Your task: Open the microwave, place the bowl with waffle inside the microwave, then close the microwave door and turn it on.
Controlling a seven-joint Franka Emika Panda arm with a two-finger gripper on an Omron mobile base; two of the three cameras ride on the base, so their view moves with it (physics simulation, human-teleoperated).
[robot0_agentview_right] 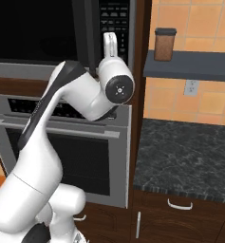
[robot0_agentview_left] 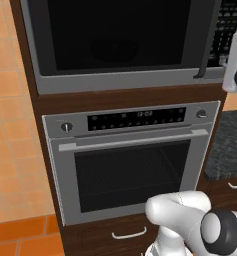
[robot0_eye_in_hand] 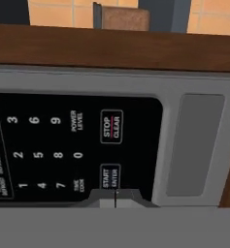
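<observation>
Arm: raised, elbow bent, hand level at keypad [robot0_eye_in_hand: 63, 145]. Gripper [robot0_eye_in_hand: 115, 196]: jaws pinched together, empty, tips at the START button [robot0_eye_in_hand: 110, 176]. Microwave [robot0_agentview_left: 125, 45]: one, above one oven [robot0_agentview_left: 130, 160]; microwave door [robot0_agentview_left: 115, 35] shut. Right: one counter [robot0_agentview_right: 190, 152], one shelf [robot0_agentview_right: 190, 64] bearing one jar [robot0_agentview_right: 164, 44].

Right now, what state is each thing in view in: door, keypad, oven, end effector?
Microwave door: closed, glass dark.
Keypad: unlit, START/ENTER button right at the fingertips.
End effector: shut, holding nothing, tips at the START button.
Oven: door closed, display lit.
Jar: upright on the shelf, lid on.
</observation>
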